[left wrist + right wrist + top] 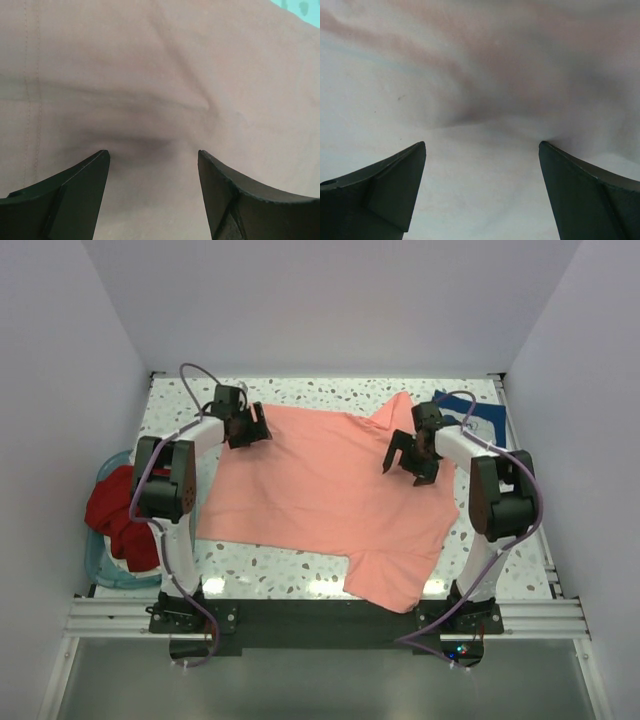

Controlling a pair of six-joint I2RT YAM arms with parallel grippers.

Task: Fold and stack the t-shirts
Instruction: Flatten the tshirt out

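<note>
The salmon-pink t-shirt (325, 490) lies spread on the table, one sleeve hanging toward the front edge. My left gripper (250, 430) is open, its fingers pressed down onto the shirt's far left corner; the cloth (160, 90) fills the left wrist view between the open fingers. My right gripper (412, 462) is open over the shirt's right edge, with pale cloth (480, 75) lying nearly flat beneath its fingers. A folded navy blue t-shirt with white print (478, 418) lies at the far right. A dark red t-shirt (118, 515) hangs out of the basket at the left.
A teal plastic basket (95, 565) stands on the table at its left edge. The speckled white tabletop (300, 390) shows along the back and front of the pink shirt. Grey walls close in the sides and back.
</note>
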